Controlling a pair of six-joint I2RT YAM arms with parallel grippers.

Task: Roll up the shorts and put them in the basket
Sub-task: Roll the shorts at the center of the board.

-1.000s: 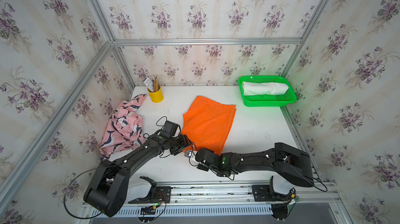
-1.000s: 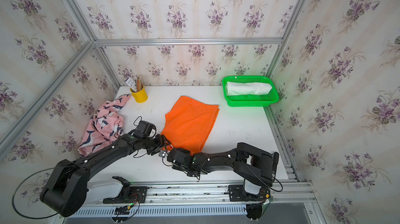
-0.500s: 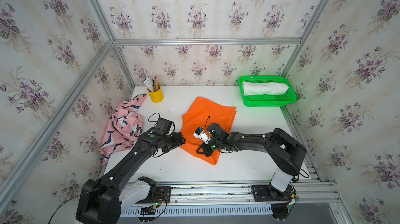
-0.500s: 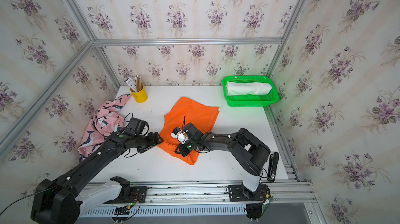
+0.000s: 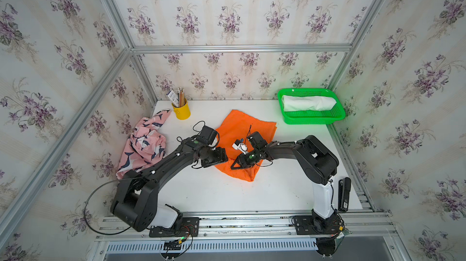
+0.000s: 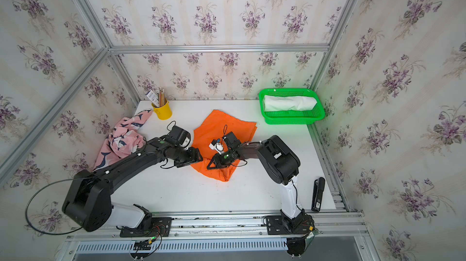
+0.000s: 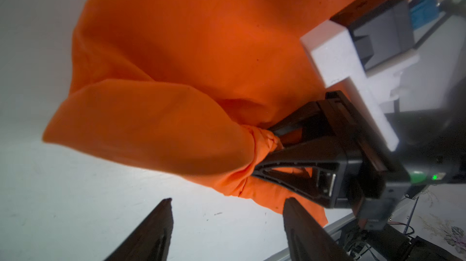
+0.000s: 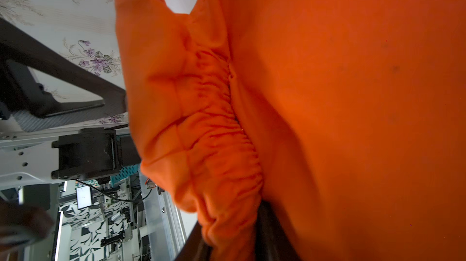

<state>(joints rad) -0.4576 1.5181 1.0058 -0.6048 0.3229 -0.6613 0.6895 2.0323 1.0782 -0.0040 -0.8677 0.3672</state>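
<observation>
Plain orange shorts point(image 5: 242, 131); pink shorts point(image 5: 143, 146) printed with navy-and-white whales; white shorts point(image 5: 307, 103) in a green basket point(image 5: 312, 121); yellow cup point(image 5: 182, 113); white desk point(image 5: 227, 196); purple-flowered wallpaper point(image 5: 252, 7).

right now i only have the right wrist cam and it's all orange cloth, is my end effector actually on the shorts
observer: The left wrist view shows the orange shorts bunched between the fingers of the right end effector. I can't tell how tight the hold is.
operator: ok and where's the left one
observer: The left end effector is open and empty, with bare table showing between its fingers, right beside the shorts.
</observation>
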